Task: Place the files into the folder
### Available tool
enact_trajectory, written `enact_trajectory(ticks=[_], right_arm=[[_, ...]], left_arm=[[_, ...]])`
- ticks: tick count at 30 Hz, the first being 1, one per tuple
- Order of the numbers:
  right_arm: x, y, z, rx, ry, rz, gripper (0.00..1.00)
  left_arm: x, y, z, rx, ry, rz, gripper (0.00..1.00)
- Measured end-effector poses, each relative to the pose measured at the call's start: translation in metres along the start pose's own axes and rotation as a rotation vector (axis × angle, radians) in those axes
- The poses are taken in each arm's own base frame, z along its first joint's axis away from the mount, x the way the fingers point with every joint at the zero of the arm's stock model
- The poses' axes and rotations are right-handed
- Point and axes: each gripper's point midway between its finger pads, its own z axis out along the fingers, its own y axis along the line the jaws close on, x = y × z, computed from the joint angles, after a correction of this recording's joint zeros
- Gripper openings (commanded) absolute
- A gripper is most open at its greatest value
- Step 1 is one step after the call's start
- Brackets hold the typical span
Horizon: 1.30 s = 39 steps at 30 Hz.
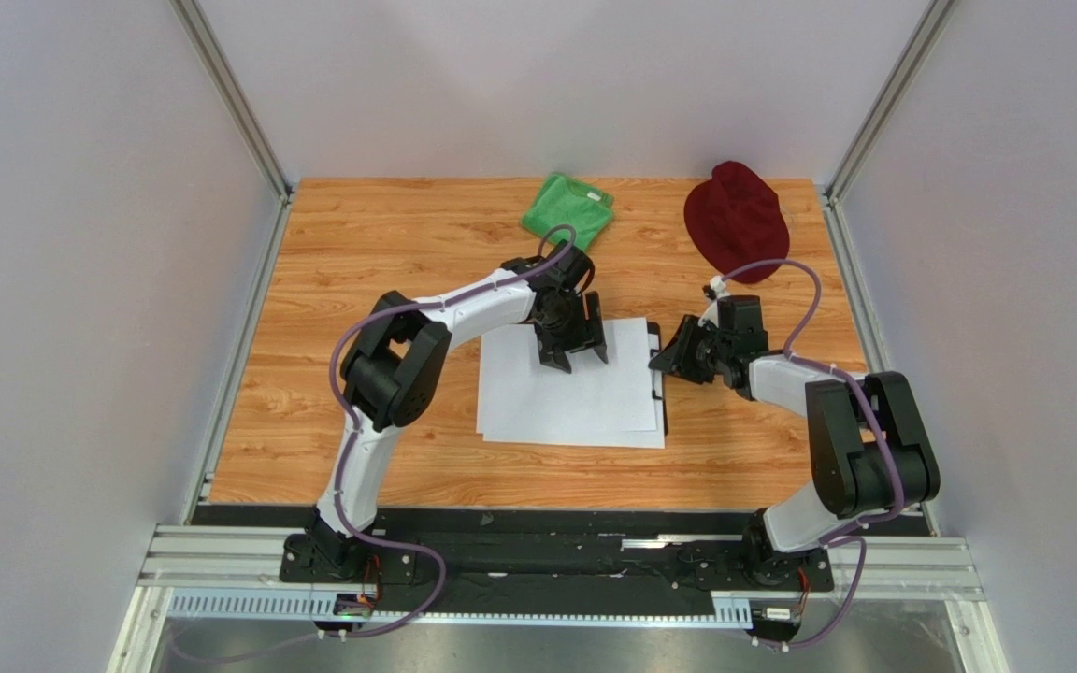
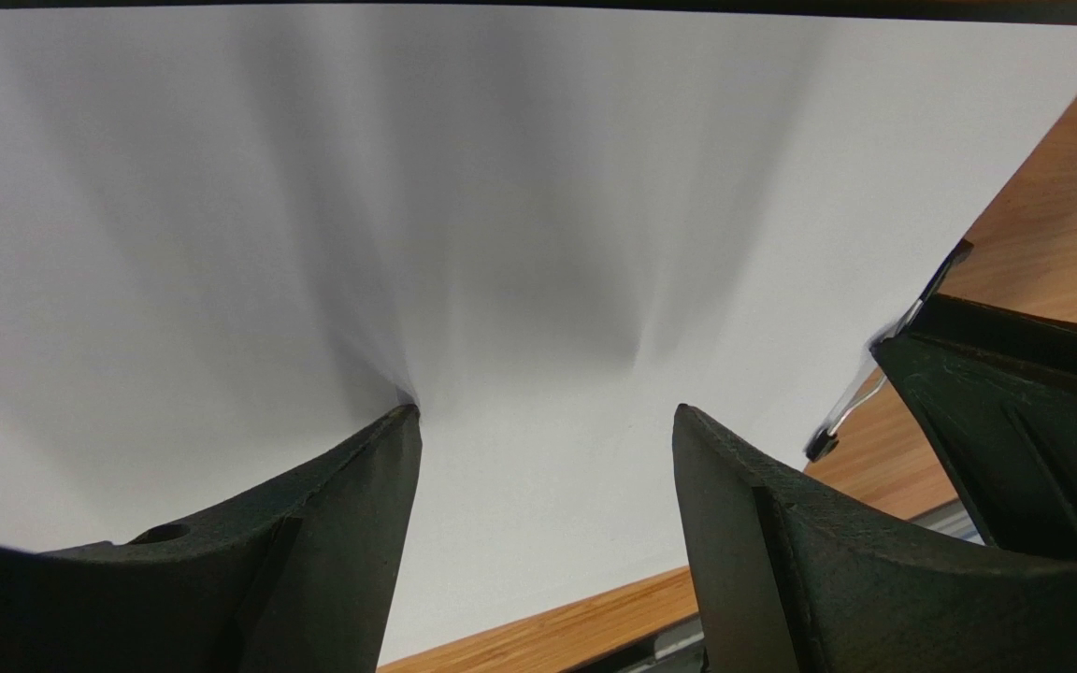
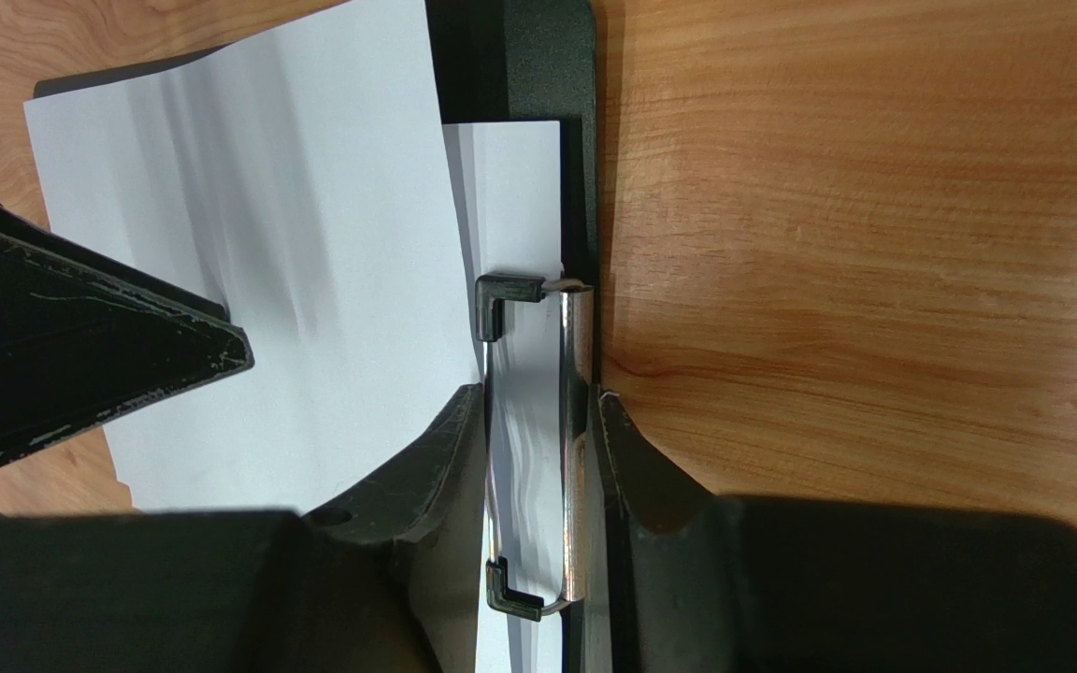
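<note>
White files (image 1: pixel 565 400) lie stacked in the middle of the table, covering most of the black folder (image 1: pixel 659 341), which shows only along its right edge. My left gripper (image 1: pixel 572 351) stands open with both fingertips pressed down on the top sheet (image 2: pixel 502 211), which ripples around them. My right gripper (image 1: pixel 674 359) is at the folder's right edge. In the right wrist view it (image 3: pixel 537 410) is shut on the silver clip (image 3: pixel 565 421), squeezing it. White sheets (image 3: pixel 292 253) reach up to the clip, and the folder's black board (image 3: pixel 523 56) shows beyond them.
A green cloth (image 1: pixel 568 208) lies at the back of the wooden table (image 1: pixel 362 281), and a dark red hat (image 1: pixel 735 218) at the back right. Grey walls close in the sides and rear. The arm bases stand along the near rail.
</note>
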Motion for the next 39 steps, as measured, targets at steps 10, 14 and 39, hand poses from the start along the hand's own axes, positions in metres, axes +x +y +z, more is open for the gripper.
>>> enact_trajectory(ticks=[10,14,39], right_arm=[[0.002,0.000,-0.002,0.006,-0.007,-0.012,0.00],[0.007,0.000,-0.006,0.005,-0.011,-0.004,0.00],[0.016,-0.003,-0.012,0.034,0.022,0.001,0.00]], left_arm=[[0.008,-0.012,0.004,0.030,0.021,0.008,0.76],[0.010,-0.011,0.004,0.031,0.020,0.005,0.76],[0.021,-0.049,-0.033,0.252,0.007,0.150,0.68]])
